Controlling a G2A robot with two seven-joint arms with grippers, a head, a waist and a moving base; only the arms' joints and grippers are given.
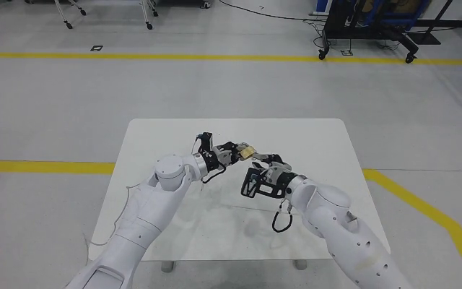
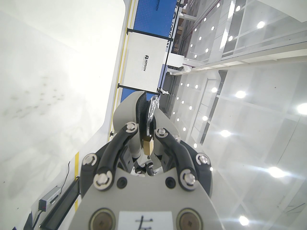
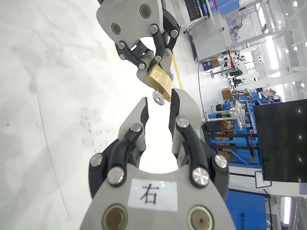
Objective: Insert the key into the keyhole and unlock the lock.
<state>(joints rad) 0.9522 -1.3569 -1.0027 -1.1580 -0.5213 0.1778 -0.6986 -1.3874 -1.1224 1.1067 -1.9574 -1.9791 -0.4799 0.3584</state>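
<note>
Status: insertion looks done, unlocking not confirmed.

- Left end effector: clamped on the upper part of the brass padlock, holding it in the air above the desk. The lock body sticks out past its fingertips, towards the right end effector.
- Key: the blade appears to be seated in the keyhole on the lock's free end. Only the round head shows.
- Right end effector: jaws apart at a moderate gap, gripping nothing. The key head sits just ahead of the gap between its fingertips, and one pad is close beside the lock's corner.
- Shackle: hidden inside the left fingers, so I cannot tell whether it is latched or released.

Judgement on what is left: close the right jaws on the key head, turn it, then check that the shackle frees.
</note>
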